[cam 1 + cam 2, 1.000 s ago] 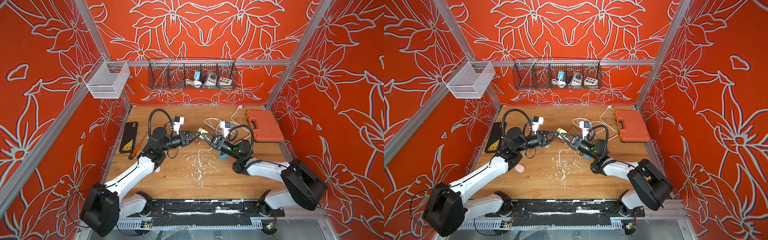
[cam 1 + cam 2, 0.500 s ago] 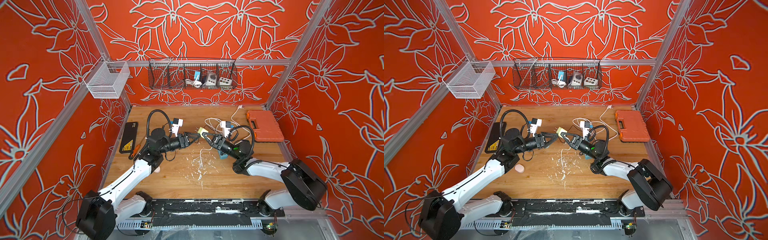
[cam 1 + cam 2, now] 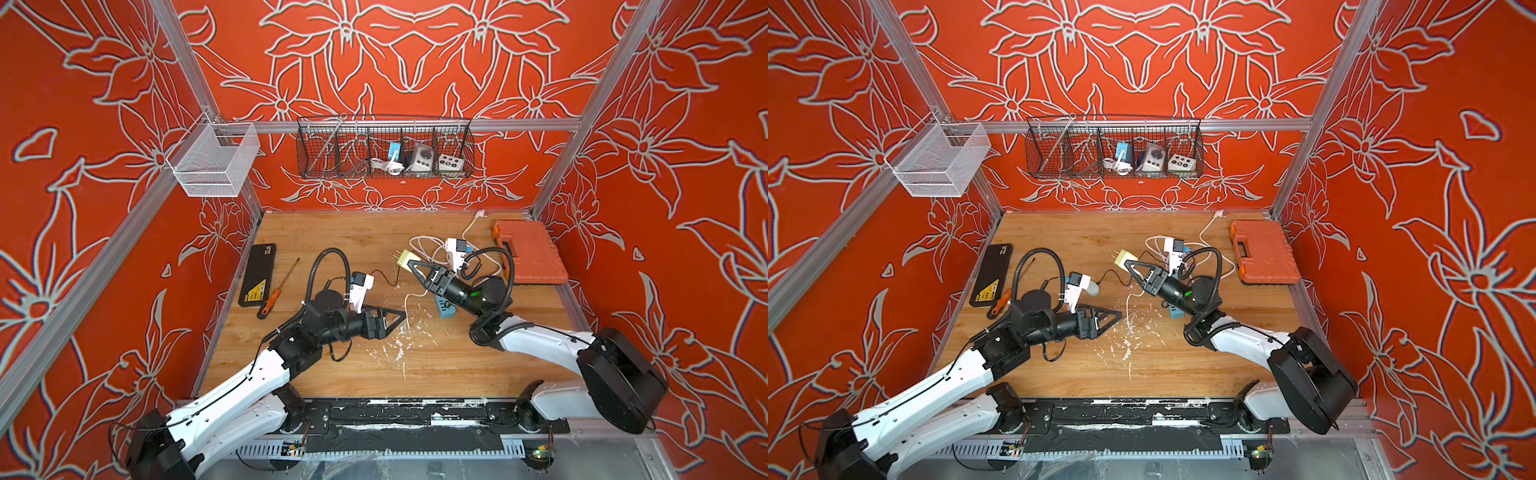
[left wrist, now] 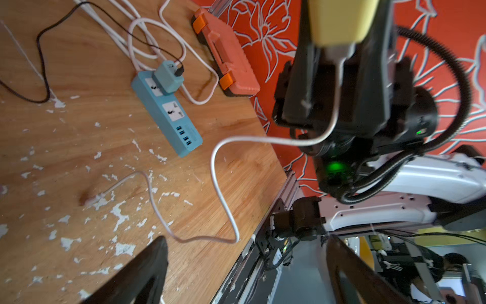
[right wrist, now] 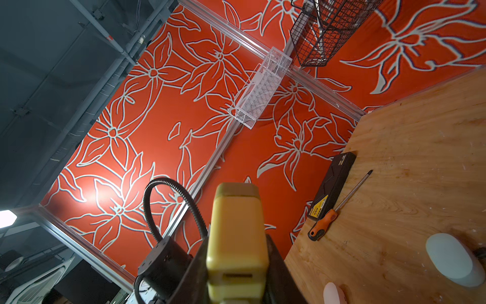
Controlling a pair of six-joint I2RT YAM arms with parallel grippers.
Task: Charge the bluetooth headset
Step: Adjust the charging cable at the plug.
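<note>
Headset (image 3: 1093, 289), a pale grey oval thing, lies flat on the wooden table (image 3: 374, 374) close to the left arm, and in the right wrist view (image 5: 452, 260) a bit of black wire touches its edge. No gripper is touching it. The left gripper (image 3: 397, 322) hangs low over the table with its two black fingers (image 4: 142, 273) spread wide and nothing between them. The right gripper (image 3: 411, 266) is up in the air and squeezes a yellow plug (image 3: 404, 257) tight between its fingers. A white wire (image 4: 218, 158) hangs down from the yellow plug and its loose end lies on the table. A blue power strip (image 4: 168, 113) lies on the table under the right arm, and a small blue-green plug (image 4: 167, 79) with a black wire is stuck in it. An orange case (image 3: 528, 257) sits by the right wall, and a screwdriver (image 3: 278, 286) lies beside a black box (image 3: 257, 270) near the left wall
</note>
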